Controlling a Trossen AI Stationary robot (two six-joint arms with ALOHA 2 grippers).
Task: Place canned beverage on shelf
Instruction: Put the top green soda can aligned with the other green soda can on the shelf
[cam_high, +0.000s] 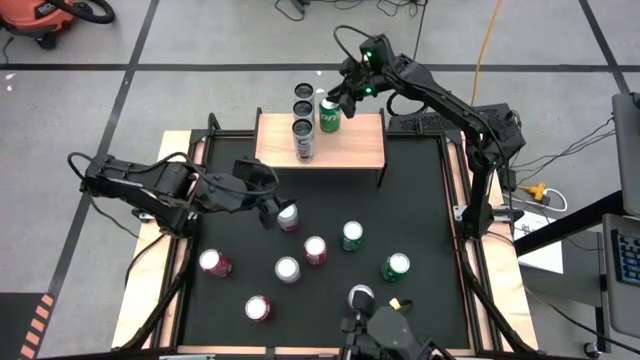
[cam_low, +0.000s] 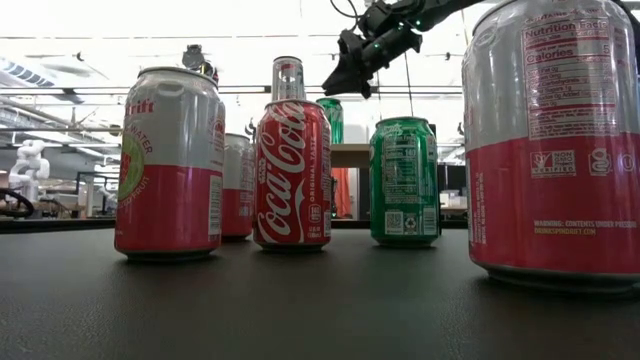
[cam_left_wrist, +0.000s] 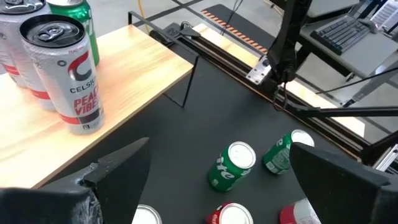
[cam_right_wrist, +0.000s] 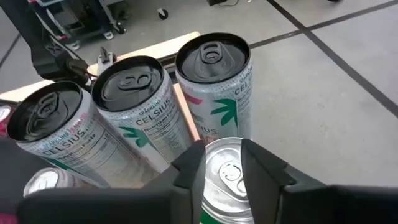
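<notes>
My right hand (cam_high: 335, 100) sits over the green can (cam_high: 329, 116), fingers (cam_right_wrist: 189, 171) either side of its top, narrowed nearly to the rim; whether they press it or stand just clear I cannot tell; the can stands upright on the shelf (cam_high: 355, 145), just beside the back end of a row of three tall cans (cam_high: 303, 125). The risk I see: a sideways lift could drag the green can into that row, and tall cans tip easily; one falling could roll off the shelf edge. My left hand (cam_high: 272, 208) hangs spread wide and empty above a can (cam_high: 289, 216) on the worktop (cam_high: 420, 220); more loose cans stand near.
</notes>
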